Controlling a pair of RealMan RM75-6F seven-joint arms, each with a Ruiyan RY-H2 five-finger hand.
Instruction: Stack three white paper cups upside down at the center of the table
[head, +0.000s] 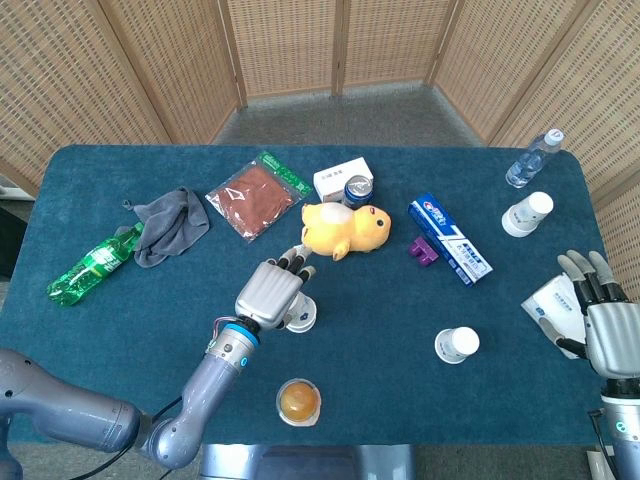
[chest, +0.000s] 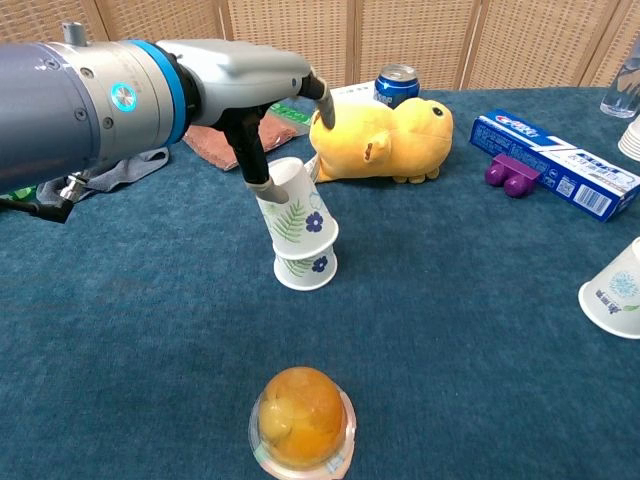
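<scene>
Two white paper cups with a leaf print stand upside down, nested, near the table's middle: the top cup (chest: 297, 205) leans a little on the bottom cup (chest: 306, 267). My left hand (head: 270, 293) hovers over them with its fingers spread toward the duck. Only its thumb (chest: 258, 172) touches the top cup's upper edge. A third upside-down cup (head: 457, 345) sits alone to the right, also seen in the chest view (chest: 613, 291). More white cups (head: 527, 213) stand at the far right. My right hand (head: 610, 330) stays open at the table's right edge.
An orange jelly cup (chest: 301, 419) sits in front of the stack, a yellow plush duck (chest: 385, 138) and a can (chest: 397, 84) behind it. A toothpaste box (head: 450, 239), a purple block (head: 423, 250), a grey cloth (head: 170, 224), a green bottle (head: 92, 265) and a white packet (head: 553, 307) lie around.
</scene>
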